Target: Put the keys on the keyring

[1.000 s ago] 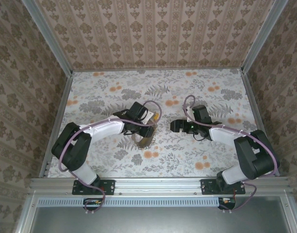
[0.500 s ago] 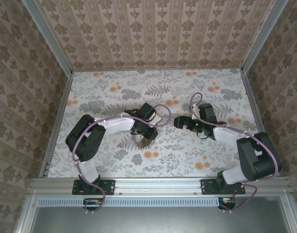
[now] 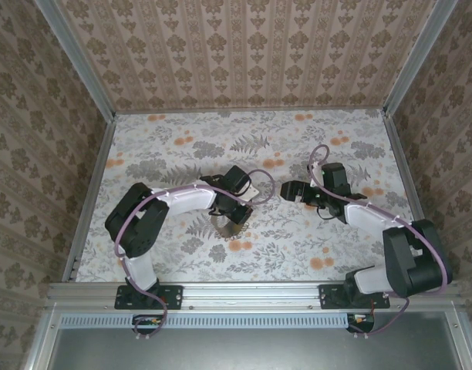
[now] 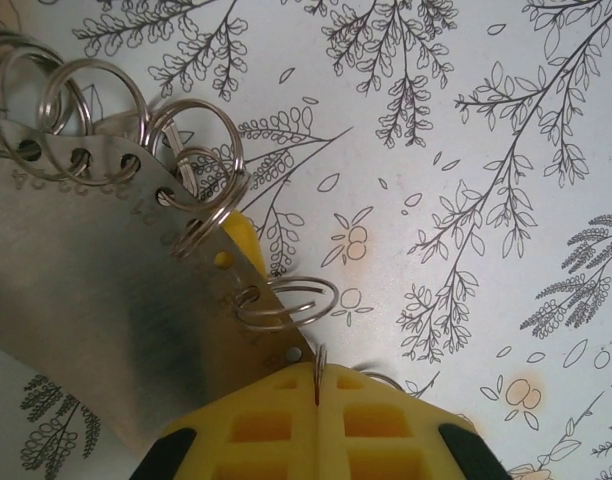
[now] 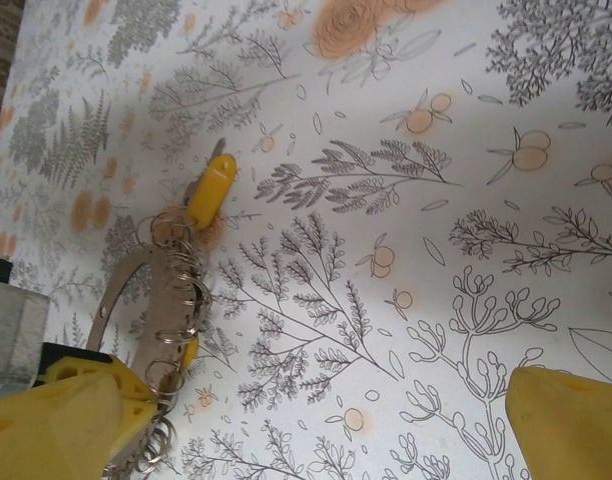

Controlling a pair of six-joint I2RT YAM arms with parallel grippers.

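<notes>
The keyring is a curved grey metal plate (image 4: 86,260) with several split rings (image 4: 286,302) hooked through holes along its edge. It lies on the flowered cloth near the table's middle (image 3: 223,224). My left gripper (image 4: 318,378) is shut, its yellow fingers pinching one thin ring on edge at the plate's end. A yellow key head (image 4: 238,240) pokes out from under the plate. Another yellow-headed key (image 5: 211,190) lies loose on the cloth just past the plate's far end (image 5: 161,300). My right gripper (image 3: 288,190) stands open a little to the right of the plate, holding nothing.
The patterned tablecloth (image 3: 313,239) covers the whole floor of the cell. Wallpapered walls with metal posts (image 3: 97,193) close it in on three sides. Purple cables (image 3: 317,154) loop over both wrists. Bare cloth lies between the two grippers and toward the back wall.
My left gripper slid right and slightly nearer, onto the plate's right end. My right gripper drew back to the right and a little farther away.
</notes>
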